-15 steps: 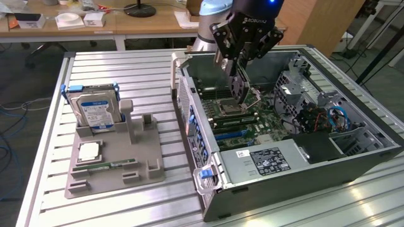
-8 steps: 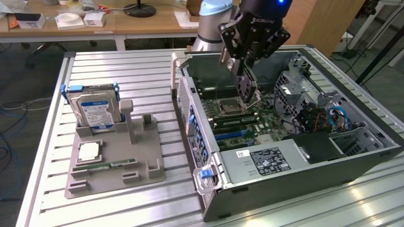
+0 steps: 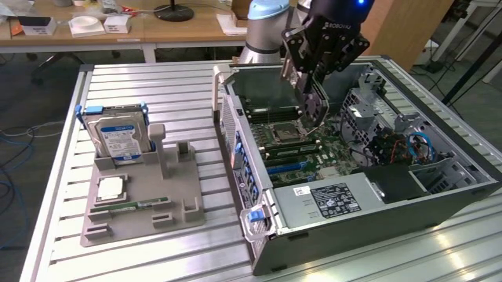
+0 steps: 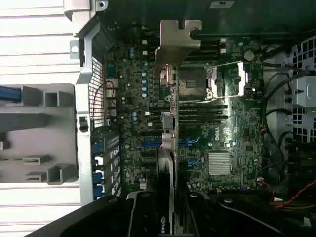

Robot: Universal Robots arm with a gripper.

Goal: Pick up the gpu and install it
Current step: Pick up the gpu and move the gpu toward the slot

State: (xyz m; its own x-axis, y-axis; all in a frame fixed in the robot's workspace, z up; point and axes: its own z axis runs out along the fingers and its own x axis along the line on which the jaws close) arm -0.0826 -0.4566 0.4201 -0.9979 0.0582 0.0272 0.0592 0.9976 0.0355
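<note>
Silver-grey cylindrical arm link (image 3: 263,41), smooth metal, topped by a light-blue joint cap (image 3: 271,8). Below it is the black two-finger gripper (image 3: 311,79), with a matte, angular, blocky body. White ROBOTIQ lettering (image 3: 339,26) runs across its face. A small blue light (image 3: 359,2) glows at the wrist end. The fingers (image 3: 293,48) are black jointed bar links. In the wrist view the gripper (image 4: 170,217) shows dark, rounded, slightly glossy finger housings.

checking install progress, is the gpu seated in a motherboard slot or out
Out. The gripper holds the gpu edge-down above the motherboard inside the open case, and the blue slots lie bare.
</note>
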